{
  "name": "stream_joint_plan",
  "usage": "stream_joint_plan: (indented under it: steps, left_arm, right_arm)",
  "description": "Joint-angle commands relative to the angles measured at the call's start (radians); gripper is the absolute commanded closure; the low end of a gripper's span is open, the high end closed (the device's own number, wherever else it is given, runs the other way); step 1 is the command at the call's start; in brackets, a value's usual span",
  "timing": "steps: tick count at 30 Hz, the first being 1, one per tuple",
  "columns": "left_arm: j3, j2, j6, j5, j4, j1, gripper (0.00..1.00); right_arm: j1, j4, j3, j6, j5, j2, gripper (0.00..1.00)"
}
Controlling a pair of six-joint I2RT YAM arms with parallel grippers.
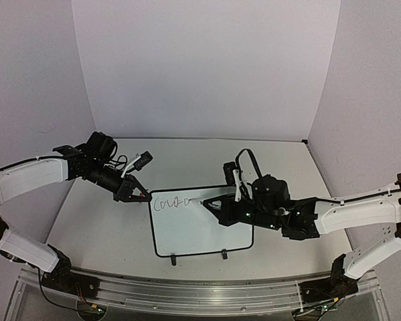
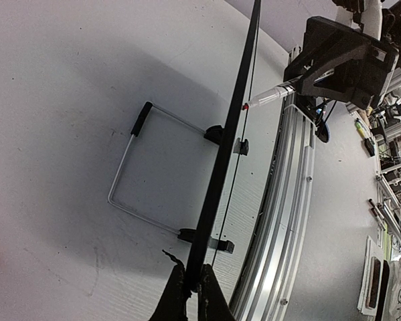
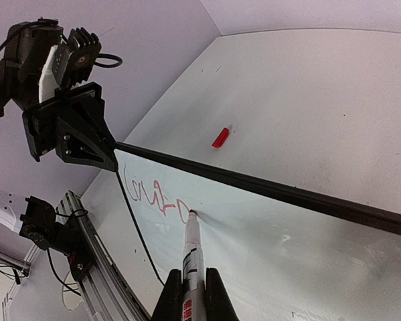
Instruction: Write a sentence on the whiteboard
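The whiteboard (image 1: 200, 231) stands tilted on its two black clips mid-table. The sentence (image 1: 172, 202) is one short run of thin cursive letters, roughly "Coura", at the board's top left; in the right wrist view the lettering (image 3: 153, 196) looks reddish. My left gripper (image 1: 140, 194) is shut on the board's top left corner; in the left wrist view its jaws (image 2: 191, 267) pinch the black edge (image 2: 228, 144). My right gripper (image 1: 217, 204) is shut on a white marker (image 3: 192, 251), with the tip touching the board (image 3: 274, 247) just right of the last letter.
A red marker cap (image 3: 220, 137) lies on the table behind the board. The board's wire stand (image 2: 123, 170) rests on the table behind it. An aluminium rail (image 1: 187, 287) runs along the near edge. A power strip (image 1: 141, 160) sits at the near left.
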Motion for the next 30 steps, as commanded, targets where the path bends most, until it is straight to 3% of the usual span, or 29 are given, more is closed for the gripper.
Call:
stream_joint_plan:
  steps: [1,20,30]
  left_arm:
    - [0.012,0.016,0.014,-0.063,-0.003,-0.016,1.00]
    - [0.014,0.014,0.013,-0.062,-0.002,-0.017,1.00]
    - [0.012,0.009,0.013,-0.065,-0.002,-0.019,1.00]
  right_arm:
    - [-0.005,0.002,0.001,0.000,0.005,-0.002,1.00]
    - [-0.004,-0.053,-0.009,0.021,-0.022,-0.020,1.00]
    - [-0.004,-0.040,-0.037,0.008,0.001,-0.113,1.00]
